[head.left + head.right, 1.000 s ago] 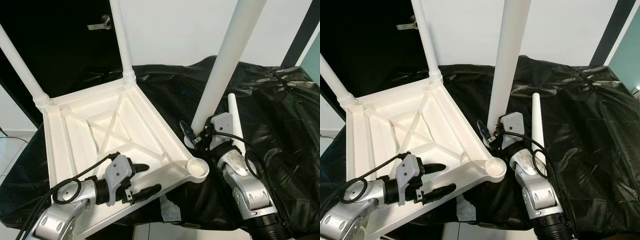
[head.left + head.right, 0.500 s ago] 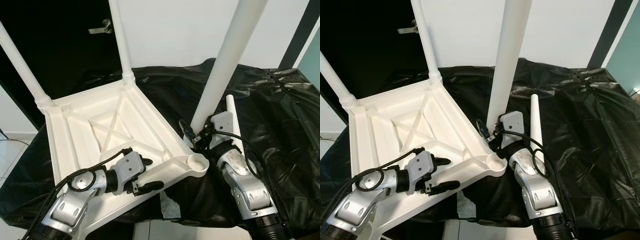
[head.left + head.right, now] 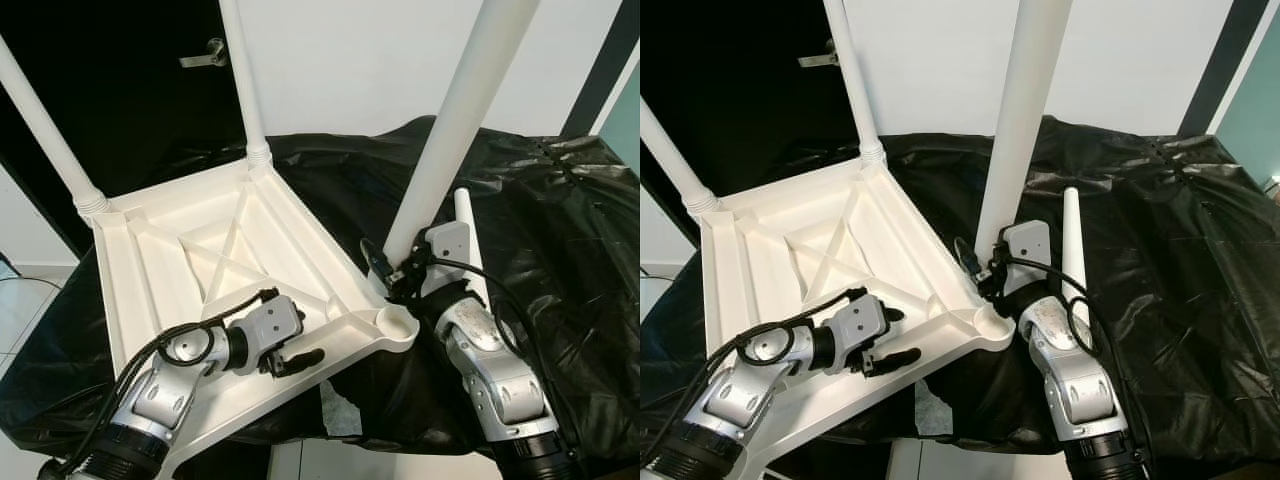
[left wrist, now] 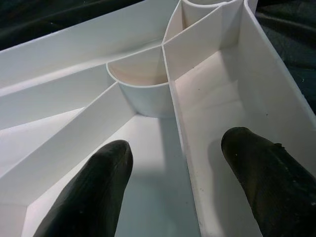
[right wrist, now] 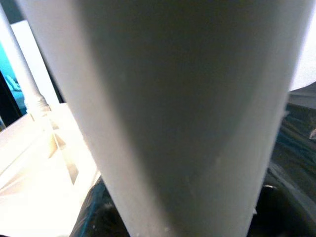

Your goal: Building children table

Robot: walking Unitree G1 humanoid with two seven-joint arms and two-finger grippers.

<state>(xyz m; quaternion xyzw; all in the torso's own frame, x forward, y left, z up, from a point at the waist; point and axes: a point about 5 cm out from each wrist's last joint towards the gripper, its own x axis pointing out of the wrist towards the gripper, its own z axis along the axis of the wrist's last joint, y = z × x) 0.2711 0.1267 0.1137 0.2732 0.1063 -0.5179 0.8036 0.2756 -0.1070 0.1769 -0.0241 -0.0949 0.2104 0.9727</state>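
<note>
Left eye view: right gripper [image 3: 398,278] grips table leg [image 3: 452,125], near-upright, tilted right.

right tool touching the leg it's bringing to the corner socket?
Touching. The right wrist view has the white leg pressed right up against the camera, and in the left eye view the right tool sits at its base.

The right gripper's fingers sit around the leg [image 3: 452,128] they hold. That leg's top runs off frame, blurred close up in the wrist view. Both screwed-in legs [image 3: 243,78] are cut off too.
</note>
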